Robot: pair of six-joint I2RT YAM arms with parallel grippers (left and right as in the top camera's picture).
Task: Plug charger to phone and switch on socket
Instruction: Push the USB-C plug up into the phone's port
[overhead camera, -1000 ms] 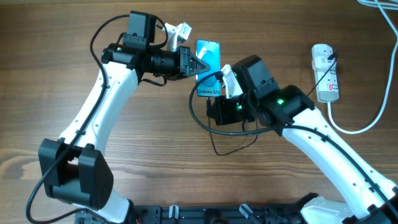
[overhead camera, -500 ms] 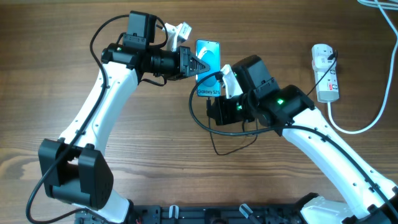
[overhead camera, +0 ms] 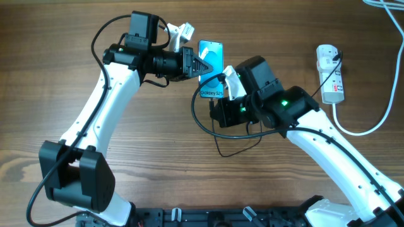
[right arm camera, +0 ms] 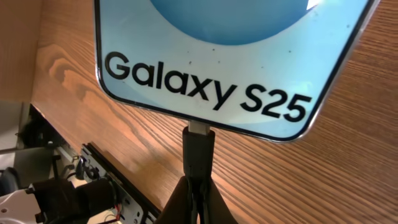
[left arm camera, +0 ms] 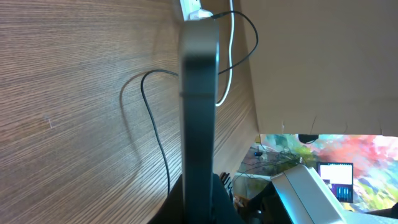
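Observation:
The phone (overhead camera: 211, 66) has a cyan-blue screen with "Galaxy S25" at its near end and is held above the table. My left gripper (overhead camera: 201, 65) is shut on its left edge; the left wrist view shows the phone (left arm camera: 199, 112) edge-on between the fingers (left arm camera: 198, 208). My right gripper (overhead camera: 222, 94) is shut on the charger's dark connector (right arm camera: 198, 152), whose tip sits at the phone's bottom port (right arm camera: 205, 62). The thin black cable (overhead camera: 218, 135) loops below the right arm. The white socket (overhead camera: 331, 72) lies at the far right, away from both grippers.
A thick white cord (overhead camera: 369, 123) curves from the socket toward the right edge. Another white cord (overhead camera: 391, 16) crosses the top right corner. A black frame rail (overhead camera: 208, 217) runs along the near table edge.

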